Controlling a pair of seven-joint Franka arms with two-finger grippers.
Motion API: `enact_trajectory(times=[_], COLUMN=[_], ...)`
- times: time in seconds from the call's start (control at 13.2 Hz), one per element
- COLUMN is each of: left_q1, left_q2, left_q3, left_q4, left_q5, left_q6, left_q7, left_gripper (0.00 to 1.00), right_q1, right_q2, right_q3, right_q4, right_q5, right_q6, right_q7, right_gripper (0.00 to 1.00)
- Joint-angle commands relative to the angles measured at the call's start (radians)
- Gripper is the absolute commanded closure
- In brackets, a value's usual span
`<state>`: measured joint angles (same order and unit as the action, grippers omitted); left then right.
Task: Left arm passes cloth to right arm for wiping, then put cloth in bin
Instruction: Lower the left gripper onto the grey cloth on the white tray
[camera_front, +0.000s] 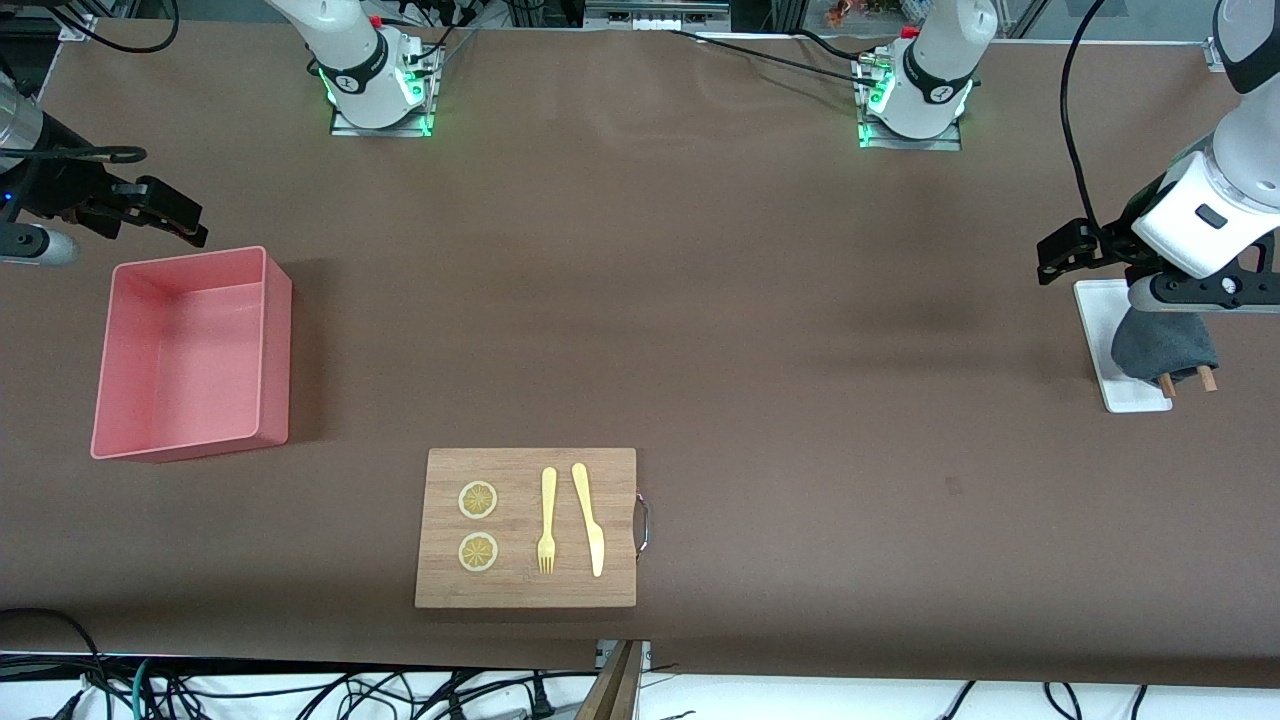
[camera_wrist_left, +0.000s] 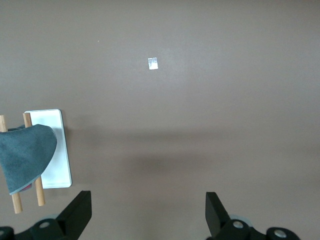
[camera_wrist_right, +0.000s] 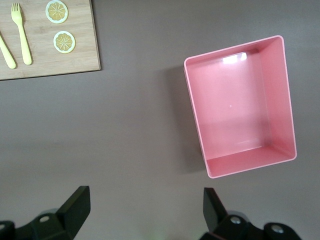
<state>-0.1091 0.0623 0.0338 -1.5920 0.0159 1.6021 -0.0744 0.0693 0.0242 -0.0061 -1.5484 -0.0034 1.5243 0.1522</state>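
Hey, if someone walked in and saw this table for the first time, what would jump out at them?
Probably the pink bin at the right arm's end of the table, with nothing in it. Next, the wooden cutting board near the front camera, carrying a yellow fork, knife and two lemon slices. At the left arm's end, a grey cloth hangs over a small rack.

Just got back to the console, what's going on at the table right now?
Nothing is held yet. The cloth hangs over two wooden pegs on the white tray at the left arm's end of the table. The left gripper hovers open beside it; the right gripper hovers open beside the empty bin. The cutting board with fork, knife and lemon slices lies untouched.
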Motion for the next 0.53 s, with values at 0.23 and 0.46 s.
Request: enact_trajectory(times=[0.23,0.46], left_q1=[-0.004,-0.006], left_q2=[-0.009,-0.009], left_q3=[0.009,0.009], left_q4=[-0.006,-0.005], left_q5=[-0.014,-0.016], left_q6=[-0.004,-0.005], left_q7=[0.016,0.015], left_gripper=[0.0,0.0], right_q1=[-0.003,-0.003], right_q2=[-0.021,-0.021], right_q3=[-0.003,-0.006], right_q4=[-0.019,-0.019], right_q5=[0.014,0.014], right_q6=[0.002,-0.003], right_q7=[-0.008,-0.008], right_gripper=[0.0,0.0])
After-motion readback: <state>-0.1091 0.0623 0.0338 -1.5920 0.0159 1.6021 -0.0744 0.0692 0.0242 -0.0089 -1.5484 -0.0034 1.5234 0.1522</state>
